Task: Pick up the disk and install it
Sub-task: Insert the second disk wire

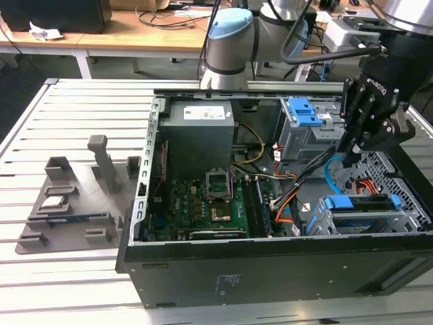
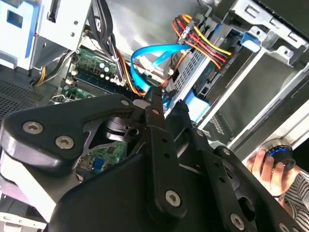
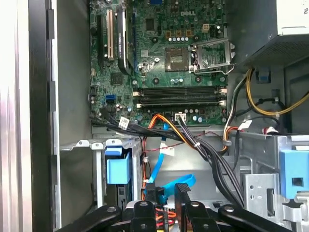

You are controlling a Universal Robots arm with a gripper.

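Big slatted metal table point(image 1: 40, 122) underneath it all, and on it an open black computer case point(image 1: 223, 277) lying on its side. The robot arm point(image 1: 230, 40) reaches in from behind the case. Off to the exterior view's left sits a grey plastic holder point(image 1: 74, 203), well apart from the case. Inside the case there's the grey power supply box point(image 1: 199, 132), with the green motherboard point(image 1: 203, 203) below it. Toward the exterior view's right, a metal drive cage point(image 1: 338, 227) sits near the front wall of the case. And there's the disk point(image 1: 358, 203), lying flat in that cage with its blue frame showing along the top. The gripper point(image 1: 352, 157) hangs just above the cage, tilted, not touching the disk. Its fingers point(image 3: 182, 193) are drawn in narrow, nearly together, and they grip nothing. A blue flat cable point(image 3: 169, 183) curls right beyond the fingertips, with red and yellow wires point(image 2: 203, 41) nearby. A person's hand point(image 2: 265, 169) rests outside the case
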